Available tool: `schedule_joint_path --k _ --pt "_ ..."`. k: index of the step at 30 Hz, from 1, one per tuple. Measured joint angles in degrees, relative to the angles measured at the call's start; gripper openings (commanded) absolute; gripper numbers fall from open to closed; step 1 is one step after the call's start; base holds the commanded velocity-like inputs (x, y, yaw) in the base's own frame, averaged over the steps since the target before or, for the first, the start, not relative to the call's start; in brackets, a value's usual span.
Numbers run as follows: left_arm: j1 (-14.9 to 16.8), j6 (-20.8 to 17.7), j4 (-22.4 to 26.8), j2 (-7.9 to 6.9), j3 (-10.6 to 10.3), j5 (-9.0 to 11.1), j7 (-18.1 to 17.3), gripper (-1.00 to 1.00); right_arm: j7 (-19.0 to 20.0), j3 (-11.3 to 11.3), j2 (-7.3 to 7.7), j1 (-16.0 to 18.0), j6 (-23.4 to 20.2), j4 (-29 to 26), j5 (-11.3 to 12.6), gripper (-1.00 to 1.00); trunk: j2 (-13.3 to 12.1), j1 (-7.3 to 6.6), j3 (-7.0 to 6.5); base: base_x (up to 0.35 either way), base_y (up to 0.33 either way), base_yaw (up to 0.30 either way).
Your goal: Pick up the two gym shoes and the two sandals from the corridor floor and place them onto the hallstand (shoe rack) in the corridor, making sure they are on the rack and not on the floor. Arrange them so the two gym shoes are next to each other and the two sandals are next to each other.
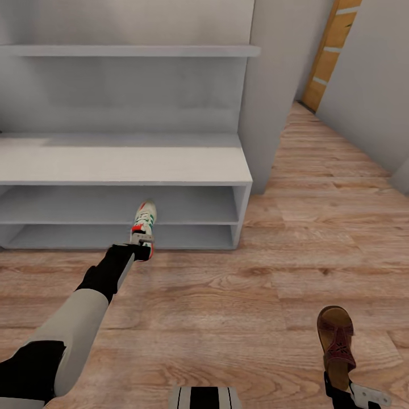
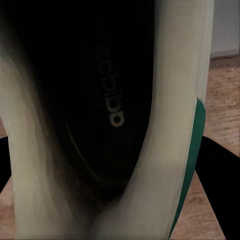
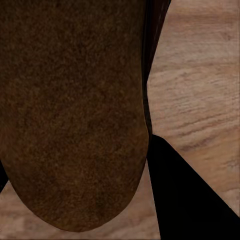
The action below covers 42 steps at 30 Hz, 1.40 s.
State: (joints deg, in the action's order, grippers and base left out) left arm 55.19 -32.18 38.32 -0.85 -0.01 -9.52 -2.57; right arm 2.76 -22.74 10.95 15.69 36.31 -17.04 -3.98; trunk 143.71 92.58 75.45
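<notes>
While the left gripper (image 1: pixel 142 245) is clamped on the white green-striped gym shoe (image 1: pixel 145 218) before the pale grey hallstand (image 1: pixel 125 165), at lower right the right gripper (image 1: pixel 341 389) grips the brown leather sandal (image 1: pixel 336 339).

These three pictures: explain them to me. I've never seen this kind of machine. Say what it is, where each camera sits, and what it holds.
It is a simulated two-armed robot. The big picture looks down from its head; the other two come from cameras at its wrists. The left gripper holds a white trainer at the lower shelves of a grey shoe rack; its wrist camera peers into that trainer. The right gripper holds a brown sandal over the wood floor; its camera sees the footbed.
</notes>
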Motion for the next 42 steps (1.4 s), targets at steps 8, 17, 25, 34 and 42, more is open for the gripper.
schedule_joint_path --k 8,17,25,34,42 --pt "0.0 0.0 -0.1 -0.21 0.3 0.0 0.0 -1.0 0.0 0.0 -0.02 0.0 0.0 0.0 0.0 -1.0 0.0 0.02 0.0 0.247 0.143 0.0" --pt "0.0 0.0 0.0 -0.27 0.2 0.1 0.0 -1.0 0.0 0.0 -0.02 0.0 0.0 0.0 0.0 -1.0 0.0 0.02 0.0 0.059 0.016 0.0" --pt "0.0 0.0 -0.1 -0.21 0.3 0.0 0.0 -1.0 0.0 0.0 -0.02 0.0 0.0 0.0 0.0 -1.0 0.0 0.01 0.0 0.27 0.0 0.0" --pt "0.0 0.0 0.0 -0.2 0.1 0.1 0.0 -1.0 0.0 0.0 0.0 0.0 0.0 -0.1 0.0 -1.0 0.0 0.03 0.0 0.028 0.0 0.0" --pt "0.0 1.0 -0.1 -0.2 0.1 0.0 0.0 -1.0 0.0 0.0 0.03 0.0 0.0 0.0 0.0 -1.0 0.0 0.0 0.0 0.203 0.0 0.0"
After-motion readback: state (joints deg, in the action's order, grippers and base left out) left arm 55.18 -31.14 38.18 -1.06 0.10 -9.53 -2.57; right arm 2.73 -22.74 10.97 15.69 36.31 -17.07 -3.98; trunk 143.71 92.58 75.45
